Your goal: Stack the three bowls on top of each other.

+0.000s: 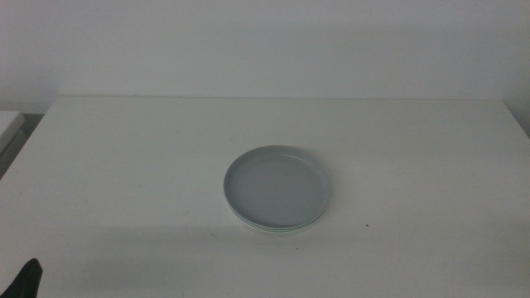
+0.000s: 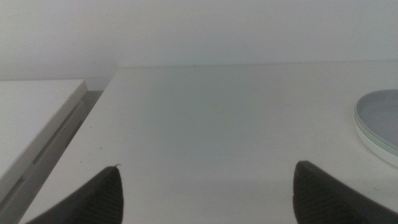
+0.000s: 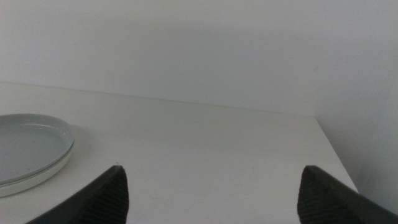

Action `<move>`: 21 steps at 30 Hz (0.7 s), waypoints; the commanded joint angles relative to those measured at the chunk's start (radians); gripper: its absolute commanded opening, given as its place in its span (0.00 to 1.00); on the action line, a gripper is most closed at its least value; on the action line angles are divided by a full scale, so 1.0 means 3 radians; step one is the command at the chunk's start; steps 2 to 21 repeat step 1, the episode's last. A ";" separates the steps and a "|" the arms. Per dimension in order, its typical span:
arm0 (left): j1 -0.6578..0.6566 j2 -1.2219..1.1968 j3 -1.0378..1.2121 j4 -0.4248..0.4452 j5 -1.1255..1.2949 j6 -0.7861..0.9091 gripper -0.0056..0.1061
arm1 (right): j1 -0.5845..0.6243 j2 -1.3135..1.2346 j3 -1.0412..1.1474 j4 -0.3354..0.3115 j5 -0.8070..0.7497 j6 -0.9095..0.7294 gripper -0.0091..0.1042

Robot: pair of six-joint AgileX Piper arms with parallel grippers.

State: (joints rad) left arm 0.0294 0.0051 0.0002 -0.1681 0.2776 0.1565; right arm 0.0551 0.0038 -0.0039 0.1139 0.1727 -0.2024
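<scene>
The bowls stand in one stack (image 1: 277, 187) at the middle of the white table. A pale grey-blue bowl is on top; thin mint green and white rims show under its near edge. The same stack (image 2: 379, 121) shows in the left wrist view, and in the right wrist view the stack (image 3: 31, 149) shows again. My left gripper (image 2: 208, 193) is open, low near the table's front left, well away from the stack; a dark tip of the left gripper (image 1: 25, 279) shows in the middle view. My right gripper (image 3: 211, 193) is open over the table's right side, holding nothing.
The white table (image 1: 124, 165) runs to a pale wall behind. A lower white surface (image 2: 31, 112) adjoins the table's left edge across a narrow gap. The table's right edge (image 3: 336, 155) shows in the right wrist view.
</scene>
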 commanded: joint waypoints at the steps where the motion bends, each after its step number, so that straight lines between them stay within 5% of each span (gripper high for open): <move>1: -0.0003 -0.0017 -0.0001 -0.0018 -0.0031 0.0001 0.89 | -0.0020 -0.0013 0.0013 -0.0024 -0.0038 -0.0013 0.87; 21: -0.0003 -0.0017 -0.0001 -0.0018 -0.0031 0.0001 0.89 | -0.0020 -0.0013 0.0013 -0.0024 -0.0038 -0.0013 0.87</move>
